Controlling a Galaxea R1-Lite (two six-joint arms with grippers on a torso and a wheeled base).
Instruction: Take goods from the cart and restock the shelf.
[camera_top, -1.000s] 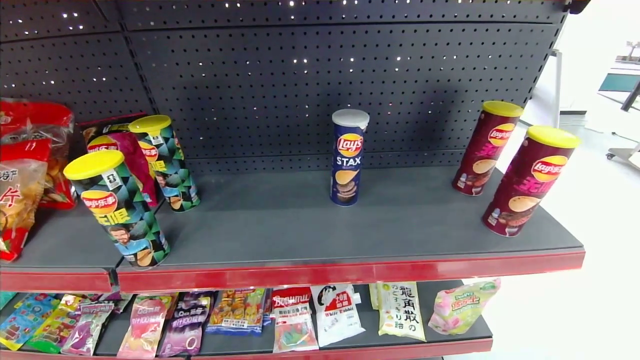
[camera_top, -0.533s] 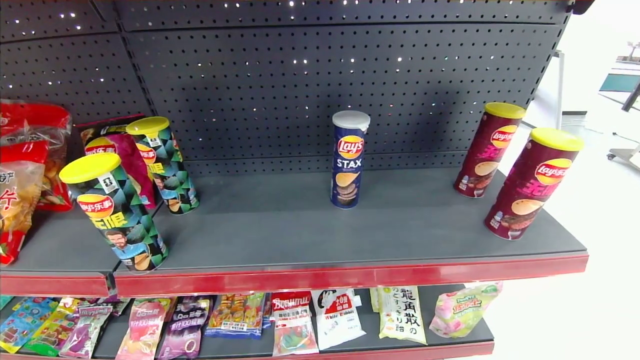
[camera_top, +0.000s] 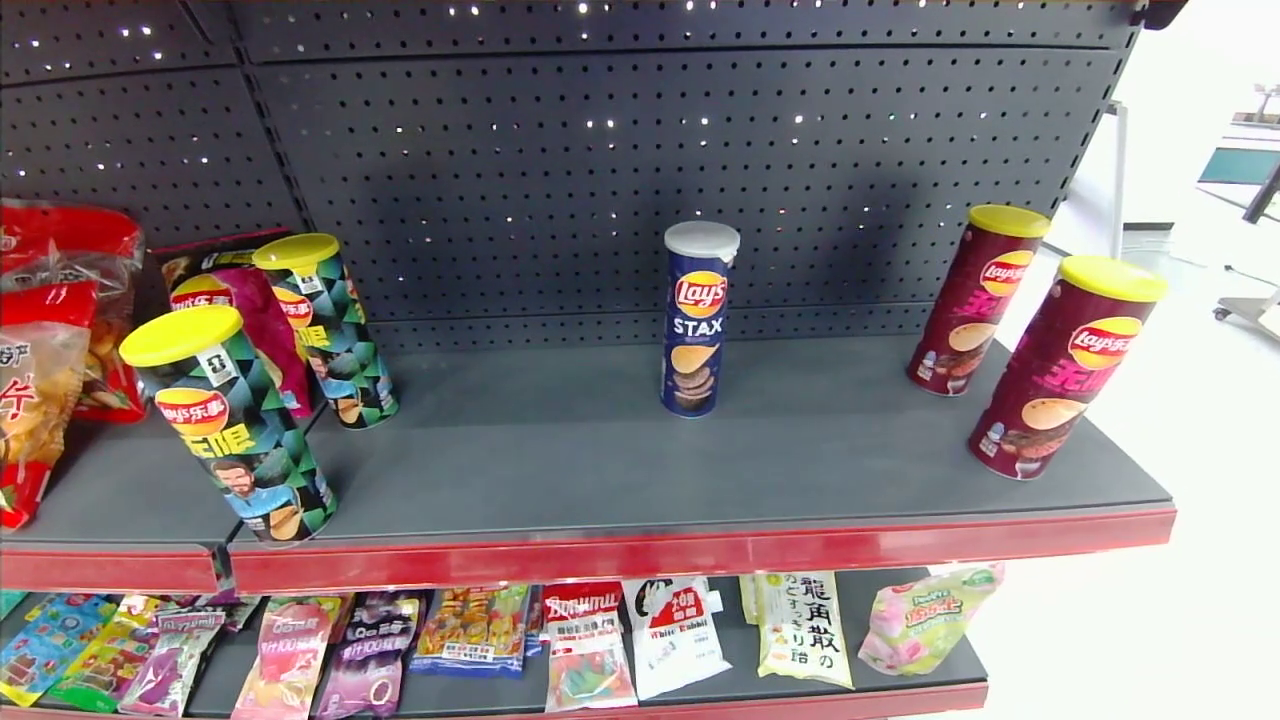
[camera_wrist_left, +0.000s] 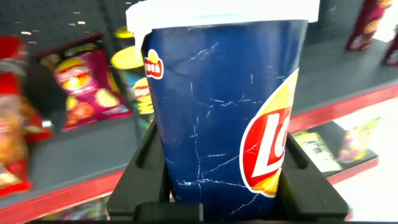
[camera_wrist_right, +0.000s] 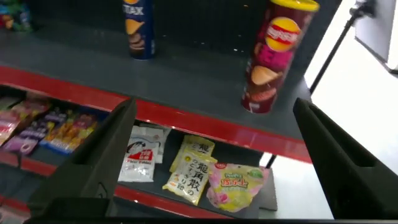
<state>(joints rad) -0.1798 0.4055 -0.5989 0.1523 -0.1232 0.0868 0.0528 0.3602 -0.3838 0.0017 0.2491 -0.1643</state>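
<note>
My left gripper (camera_wrist_left: 224, 158) is shut on a dark blue chip can (camera_wrist_left: 211, 112) with a white lid, its fingers (camera_wrist_left: 146, 168) pressed against both sides of the can. It is held in front of the shelf. The dark shelf board (camera_top: 600, 460) carries another blue can (camera_top: 697, 320) standing upright near the middle back. My right gripper (camera_wrist_right: 212, 106) is open and holds nothing, out in front of the shelf's red edge (camera_wrist_right: 186, 118), with the blue can (camera_wrist_right: 138, 28) and a maroon can (camera_wrist_right: 273, 59) beyond it.
Two maroon cans (camera_top: 975, 300) (camera_top: 1065, 370) stand at the shelf's right end, two teal patterned cans (camera_top: 230, 430) (camera_top: 325, 330) at the left, with red snack bags (camera_top: 50, 340) beyond them. Bare board lies on both sides of the middle blue can. Snack packets (camera_top: 600, 640) fill the lower shelf.
The head view shifted slightly a second ago, then held still. The goods on the shelf have not moved.
</note>
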